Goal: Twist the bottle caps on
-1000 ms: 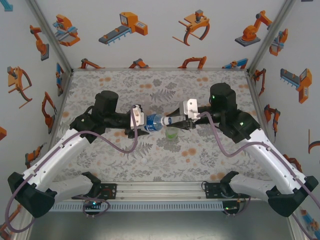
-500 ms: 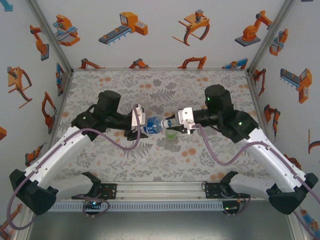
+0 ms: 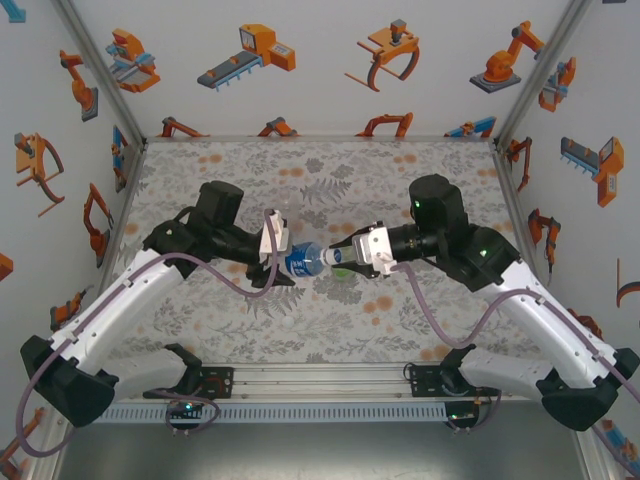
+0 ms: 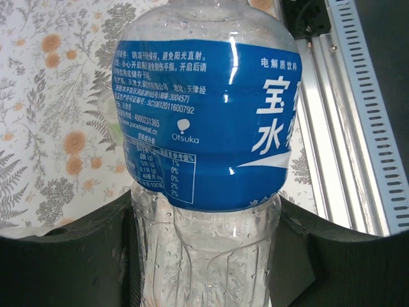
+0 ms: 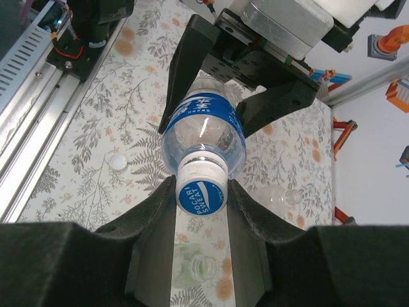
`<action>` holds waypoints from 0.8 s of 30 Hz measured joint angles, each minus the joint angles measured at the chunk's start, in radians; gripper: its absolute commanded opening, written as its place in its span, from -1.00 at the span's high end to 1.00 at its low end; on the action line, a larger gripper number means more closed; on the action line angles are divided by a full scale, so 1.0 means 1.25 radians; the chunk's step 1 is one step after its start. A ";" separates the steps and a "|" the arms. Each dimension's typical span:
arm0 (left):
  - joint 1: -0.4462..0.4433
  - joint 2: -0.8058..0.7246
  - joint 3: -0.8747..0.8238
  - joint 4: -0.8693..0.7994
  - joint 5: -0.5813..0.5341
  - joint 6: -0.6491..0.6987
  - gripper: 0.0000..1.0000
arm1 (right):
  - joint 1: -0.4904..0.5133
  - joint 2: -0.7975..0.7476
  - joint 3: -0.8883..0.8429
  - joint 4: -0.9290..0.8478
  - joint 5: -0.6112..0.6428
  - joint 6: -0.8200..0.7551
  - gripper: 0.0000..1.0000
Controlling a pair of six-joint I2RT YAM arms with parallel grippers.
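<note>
My left gripper (image 3: pixel 283 262) is shut on the lower body of the blue-label bottle (image 3: pixel 300 261), held tilted, cap end higher, above the middle of the table. In the left wrist view the bottle (image 4: pixel 204 128) stands between that gripper's black fingers (image 4: pixel 89 256). My right gripper (image 5: pixel 201 184) is shut on the white bottle cap (image 5: pixel 200 195), which has a blue printed top and sits on the bottle's neck. The green-tinted bottle (image 5: pixel 201 267) stands open on the table below the right gripper. A plain clear bottle (image 5: pixel 281 195) lies on its side nearby. One loose white cap (image 5: pixel 117 161) rests on the cloth.
The flower-print cloth (image 3: pixel 420 310) covers the table. An aluminium rail (image 3: pixel 320 378) with the arm bases runs along the near edge. Walls with robot pictures close in the left, back and right sides.
My right wrist has turned about the cap, its white camera mount swinging toward the near side. Both grippers and the bottle have drifted slightly toward the near edge. Both grips are unchanged.
</note>
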 measured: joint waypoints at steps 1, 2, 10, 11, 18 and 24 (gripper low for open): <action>0.000 0.005 0.006 -0.009 0.006 0.002 1.00 | 0.002 -0.002 0.000 0.000 -0.001 0.000 1.00; 0.000 0.010 0.013 -0.018 0.010 0.005 1.00 | 0.003 -0.003 0.000 0.000 -0.001 -0.001 1.00; 0.000 0.061 0.077 -0.104 0.046 0.043 1.00 | 0.031 -0.038 -0.023 0.018 0.042 -0.034 1.00; 0.000 0.070 0.088 -0.118 0.052 0.050 1.00 | 0.033 -0.042 -0.023 0.018 0.047 -0.039 1.00; 0.000 0.119 0.156 -0.211 0.081 0.089 1.00 | 0.043 -0.053 -0.025 0.017 0.057 -0.077 1.00; 0.000 0.145 0.186 -0.276 0.107 0.117 1.00 | 0.060 -0.059 -0.025 0.010 0.061 -0.103 1.00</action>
